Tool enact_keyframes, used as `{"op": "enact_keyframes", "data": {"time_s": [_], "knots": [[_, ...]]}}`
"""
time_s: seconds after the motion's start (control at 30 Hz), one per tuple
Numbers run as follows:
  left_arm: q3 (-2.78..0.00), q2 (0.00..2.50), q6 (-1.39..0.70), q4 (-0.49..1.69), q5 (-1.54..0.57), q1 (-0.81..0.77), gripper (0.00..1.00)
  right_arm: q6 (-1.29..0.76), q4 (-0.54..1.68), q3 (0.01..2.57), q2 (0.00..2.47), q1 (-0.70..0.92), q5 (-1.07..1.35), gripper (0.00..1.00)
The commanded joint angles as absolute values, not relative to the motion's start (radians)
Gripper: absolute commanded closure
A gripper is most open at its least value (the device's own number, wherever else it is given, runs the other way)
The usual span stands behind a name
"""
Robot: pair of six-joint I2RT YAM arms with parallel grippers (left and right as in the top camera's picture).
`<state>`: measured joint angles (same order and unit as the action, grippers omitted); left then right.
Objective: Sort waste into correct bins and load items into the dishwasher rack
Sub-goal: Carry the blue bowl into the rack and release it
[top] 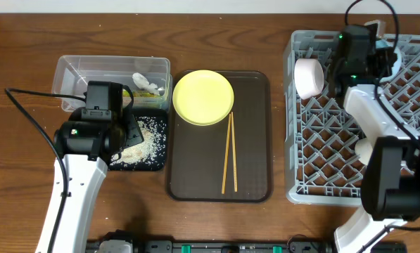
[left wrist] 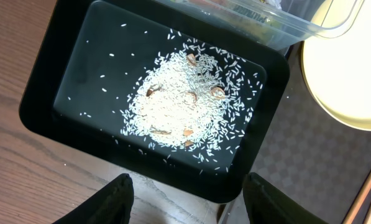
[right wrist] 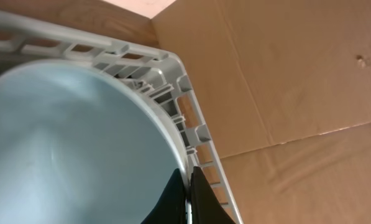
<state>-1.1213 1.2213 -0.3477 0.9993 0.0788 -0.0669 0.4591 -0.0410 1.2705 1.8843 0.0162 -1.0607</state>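
Note:
My right gripper point(right wrist: 188, 186) is shut on the rim of the light blue bowl point(right wrist: 67, 143) and holds it at the far corner of the grey dishwasher rack point(right wrist: 194, 121). In the overhead view the rack point(top: 322, 190) also holds a pinkish-white bowl point(top: 308, 77) on its side and a small pale cup point(top: 363, 149). My left gripper point(left wrist: 188, 199) is open and empty above the near edge of the black tray point(left wrist: 48, 93), which holds a heap of rice grains point(left wrist: 185, 106). The clear tub point(top: 90, 70) holds white tissue point(top: 145, 83) with a bit of wrapper. The yellow plate point(top: 202, 97) and two chopsticks point(top: 229, 151) lie on the brown tray.
The dark brown serving tray point(top: 252, 140) lies between the black tray and the rack. The clear tub touches the far side of the black tray. Brown cardboard point(right wrist: 297, 74) lies beyond the rack's corner. A black cable point(top: 34, 119) runs at the left.

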Motion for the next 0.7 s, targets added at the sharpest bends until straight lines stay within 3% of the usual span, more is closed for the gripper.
{"op": "enact_keyframes", "data": {"time_s": [0.0, 0.2, 0.4, 0.67], "knots": [[-1.117, 1.222, -0.364, 1.005, 0.088, -0.062, 0.41, 0.455, -0.042, 1.276, 1.912, 0.052, -1.076, 0.99], [-1.117, 1.222, -0.364, 1.005, 0.086, -0.062, 0.41, 0.438, -0.028, 1.275, 1.93, 0.09, -1.072, 0.99], [-1.117, 1.222, -0.364, 1.005, 0.086, -0.062, 0.41, 0.412, 0.043, 1.275, 1.93, 0.134, -1.073, 0.76], [-1.117, 1.222, -0.364, 1.005, 0.087, -0.062, 0.4, 0.228, 0.186, 1.275, 1.93, 0.179, -1.073, 0.74]]}}
